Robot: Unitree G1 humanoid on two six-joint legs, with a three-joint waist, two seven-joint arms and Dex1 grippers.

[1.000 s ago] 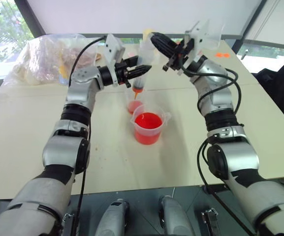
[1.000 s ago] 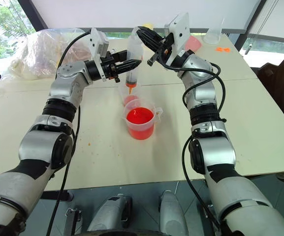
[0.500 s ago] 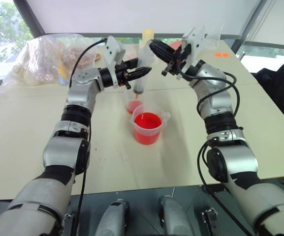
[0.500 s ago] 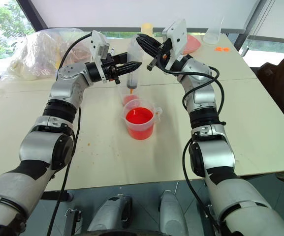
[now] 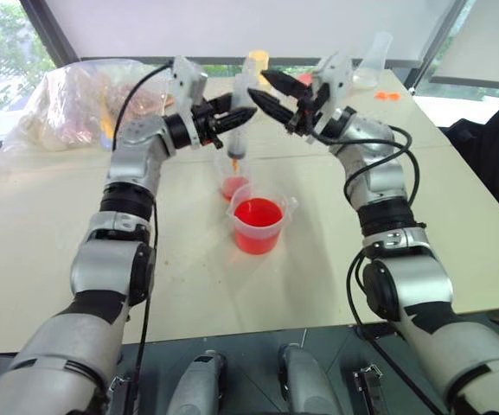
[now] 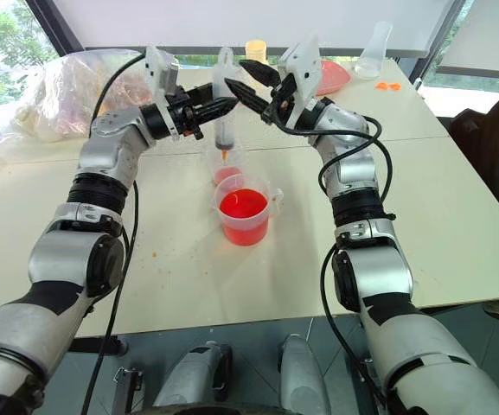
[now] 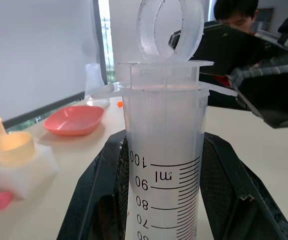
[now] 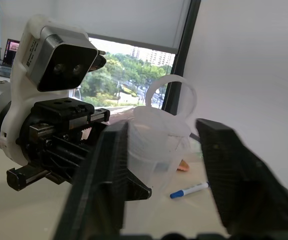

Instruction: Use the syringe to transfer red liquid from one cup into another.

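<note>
Nearest on the pale table (image 5: pixel 76 259) stands one wide spouted cup (image 5: pixel 259 223) of red liquid (image 5: pixel 258 212), with one smaller clear cup (image 5: pixel 234 185) touching it just behind. Above the small cup, one syringe (image 5: pixel 239 130) hangs upright, orange tip down, its barrel clamped in the left claw (image 5: pixel 232 114). The right claw (image 5: pixel 271 93) is spread wide beside the plunger ring, holding nothing. Farther back sit one plastic bag (image 5: pixel 76 104), one pink dish (image 6: pixel 331 76) and one flask (image 6: pixel 375 47).
</note>
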